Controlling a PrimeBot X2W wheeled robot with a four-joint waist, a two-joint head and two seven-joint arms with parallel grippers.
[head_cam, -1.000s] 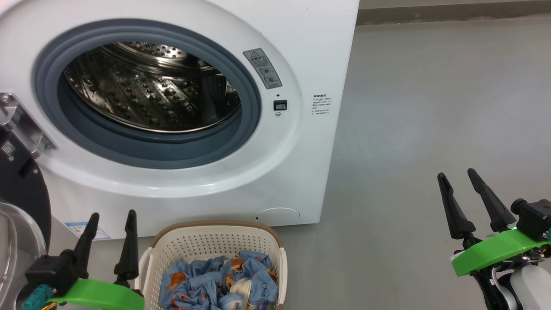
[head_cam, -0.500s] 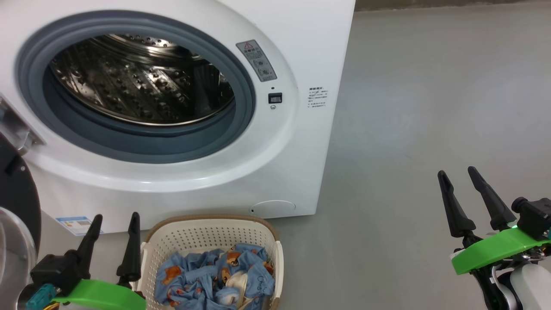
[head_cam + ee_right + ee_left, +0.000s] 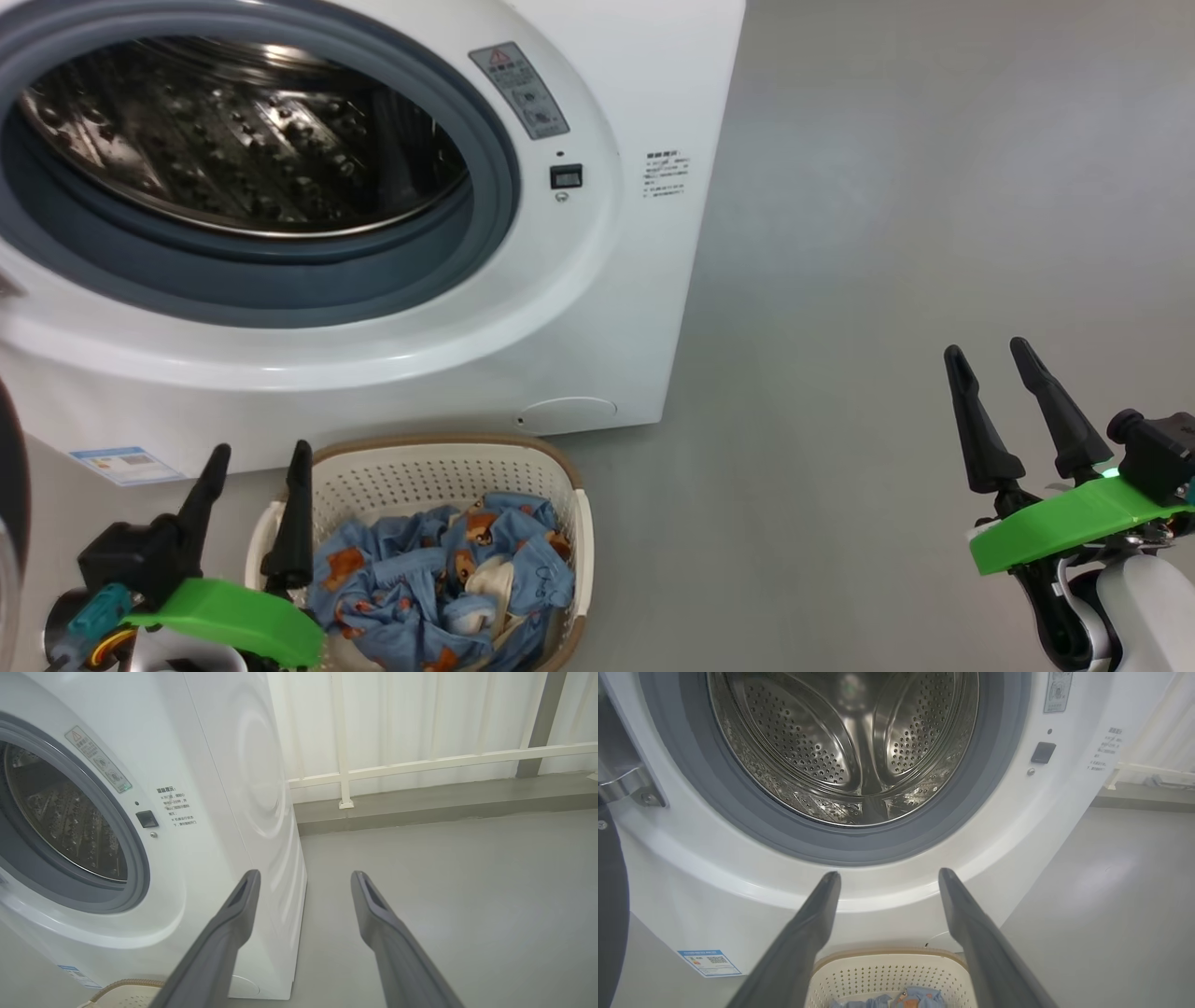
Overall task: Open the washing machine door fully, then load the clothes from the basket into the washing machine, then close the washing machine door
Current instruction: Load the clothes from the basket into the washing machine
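The washing machine (image 3: 597, 280) stands open, its steel drum (image 3: 233, 131) bare inside the grey gasket. A dark sliver of the washing machine door (image 3: 609, 905) hangs swung out at the far left, below its metal hinge (image 3: 630, 786). The basket (image 3: 420, 467) sits on the floor against the machine's front, with the blue bear-print clothes (image 3: 439, 588) heaped in it. My left gripper (image 3: 260, 450) is open just left of the basket's near corner, holding nothing. Far to the right, over the floor, my right gripper (image 3: 986, 350) is open too. The left wrist view looks past the left gripper (image 3: 889, 873) at the drum and basket (image 3: 887, 970).
Grey floor (image 3: 887, 233) stretches to the right of the machine. A white railing (image 3: 420, 760) and a low kerb run along the wall behind it. A blue label sticker (image 3: 121, 462) is stuck low on the machine's front.
The head camera has swung, so the machine, basket and door slide left and up in its view. Both grippers stay open and have shifted a little.
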